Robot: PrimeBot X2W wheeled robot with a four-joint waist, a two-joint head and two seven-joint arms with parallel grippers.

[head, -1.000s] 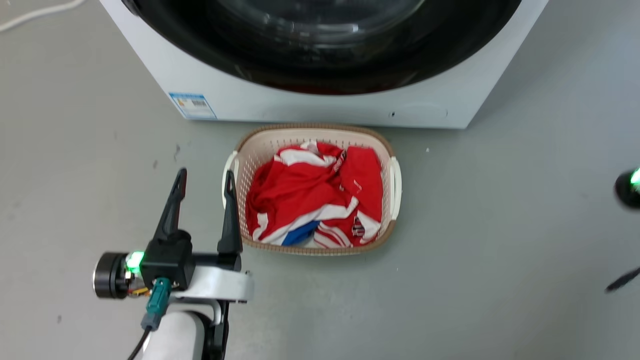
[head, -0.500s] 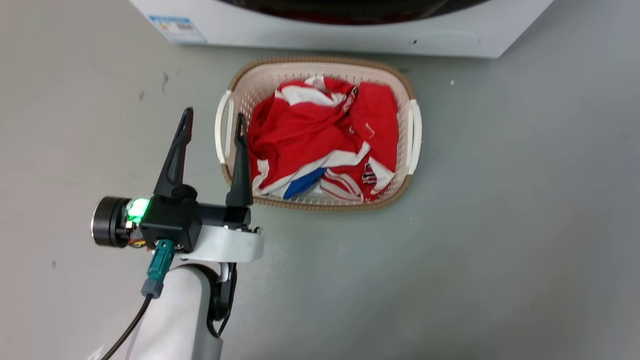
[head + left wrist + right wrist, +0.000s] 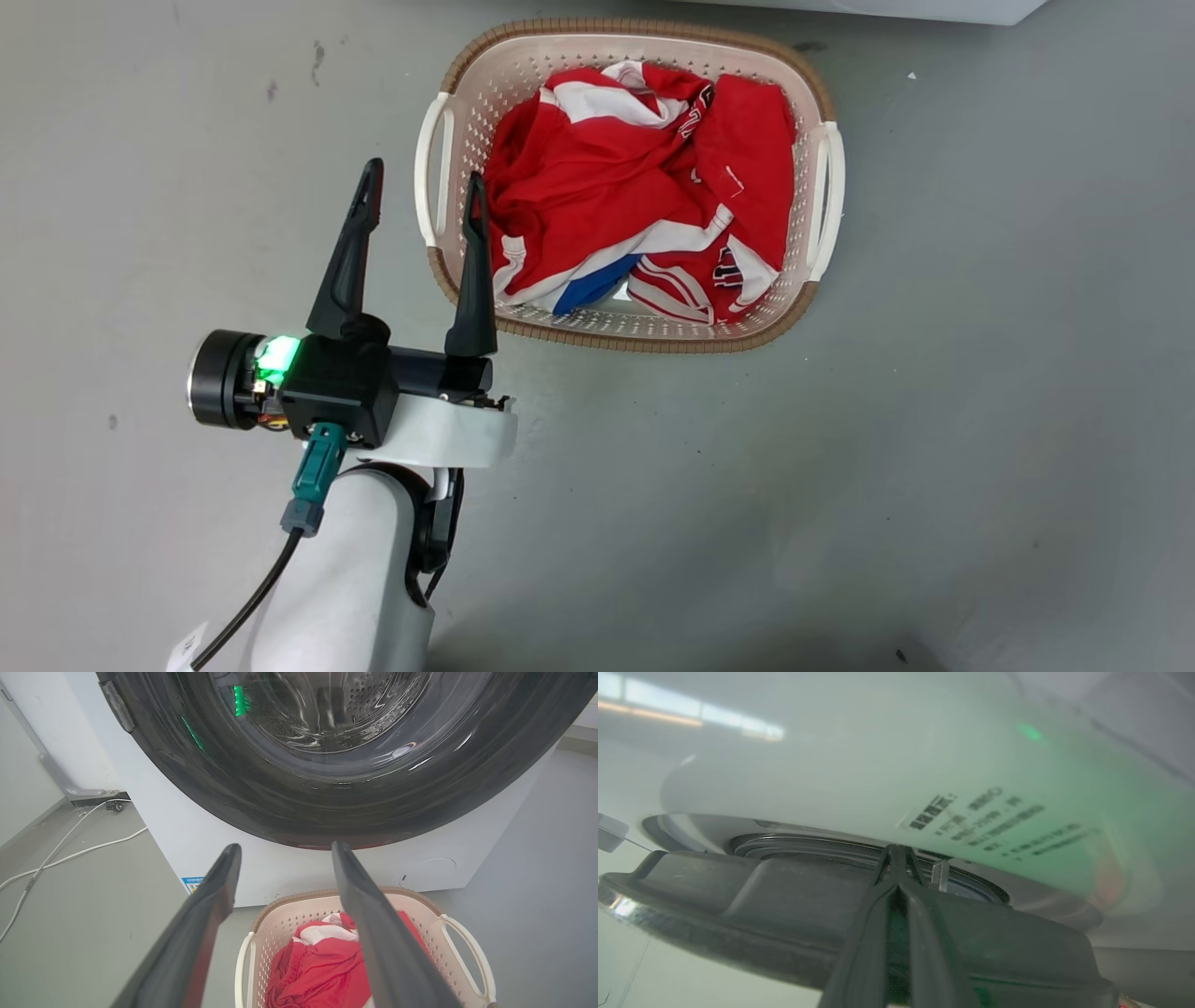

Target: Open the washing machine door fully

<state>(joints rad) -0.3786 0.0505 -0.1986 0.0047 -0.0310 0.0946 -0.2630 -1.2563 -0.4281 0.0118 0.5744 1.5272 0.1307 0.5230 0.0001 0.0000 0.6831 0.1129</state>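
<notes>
Bare grey floor [image 3: 980, 420], roomy either side of the washing machine [image 3: 154, 826] for a door swing. Across its front, in the left wrist view, the washing machine door [image 3: 289, 807]; seems just cracked off the white front in the right wrist view, so barely begun. Before it, the laundry basket [image 3: 437, 168], higher in the head view than a second ago: camera tilt, not basket. Left pincer [image 3: 425, 173] spread wide, empty. Right pincer [image 3: 896, 851] pinched narrow at the door's rim.

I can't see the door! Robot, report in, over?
Left gripper open, by the laundry basket. Right gripper shut, tips at the washing machine door edge. Door looks barely cracked, not fully open. Basket sits low in front.
</notes>
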